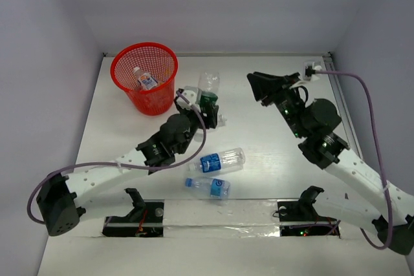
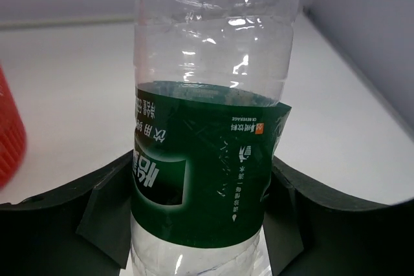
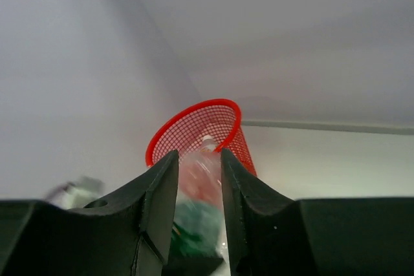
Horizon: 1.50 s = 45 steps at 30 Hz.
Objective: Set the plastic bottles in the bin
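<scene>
Progress: 1 bottle (image 1: 147, 81) in red mesh bin (image 1: 154, 99), 3 outside.
Left gripper (image 2: 200, 224): clamped on green-label bottle (image 2: 207, 172), bin just leftward.
Right gripper (image 3: 197, 189): jaws slightly apart, empty.
Remaining: 2 blue-label bottles (image 1: 218, 161) behind left gripper.

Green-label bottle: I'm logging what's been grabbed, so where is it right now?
The green-label bottle is near the middle of the top view, gripped by the left pincer, just right of the bin.
</scene>
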Available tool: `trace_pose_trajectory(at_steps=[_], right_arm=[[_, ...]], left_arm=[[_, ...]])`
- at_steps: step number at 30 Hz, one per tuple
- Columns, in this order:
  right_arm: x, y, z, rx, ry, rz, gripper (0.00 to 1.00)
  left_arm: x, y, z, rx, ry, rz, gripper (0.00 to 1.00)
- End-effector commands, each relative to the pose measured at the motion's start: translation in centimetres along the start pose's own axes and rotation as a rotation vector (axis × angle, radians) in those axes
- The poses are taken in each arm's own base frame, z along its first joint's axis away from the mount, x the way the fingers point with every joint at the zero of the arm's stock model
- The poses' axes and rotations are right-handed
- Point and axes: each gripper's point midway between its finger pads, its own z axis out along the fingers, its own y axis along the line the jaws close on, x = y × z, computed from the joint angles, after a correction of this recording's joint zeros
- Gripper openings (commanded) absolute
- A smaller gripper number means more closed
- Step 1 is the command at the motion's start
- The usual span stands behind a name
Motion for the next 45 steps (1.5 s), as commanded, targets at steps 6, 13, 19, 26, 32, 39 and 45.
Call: trace_pose_trajectory(at_steps=[6, 13, 19, 26, 32, 39, 45], right_arm=[[6.7, -2.9, -3.9, 0.032, 0.129, 0.063, 0.36], [9.3, -3.3, -6.4, 0.0, 0.169, 0.127, 0.35], [11.0, -3.3, -7.7, -0.035, 0.225, 0.125, 0.35], [11.5, -3.5, -8.5, -0.04, 0.237, 0.115, 0.35], [14.4, -3.3, -8.6, -0.073, 0.361, 0.091, 0.35], [16.0, -3.8, -8.9, -0.054, 0.42, 0.087, 0.36], [17.7, -4.3, -9.5, -0.037, 0.514, 0.066, 0.2]], left_arm=[[-16.6, 8.5, 0.2, -0.221, -0.391, -0.252, 0.6], [-23.0, 16.7, 1.6, -0.361, -0.543, -0.337, 0.6], [-24.9, 23.0, 3.8, -0.551, -0.536, -0.239, 0.61], [-21.5, 29.2, 4.5, -0.71, -0.473, -0.165, 0.68], [-18.4, 31.0, 5.0, -0.767, -0.404, -0.078, 0.75], [-17.4, 31.0, 4.8, -0.766, -0.373, -0.074, 0.89], [-20.8, 26.9, 3.9, -0.574, -0.428, -0.158, 0.85]])
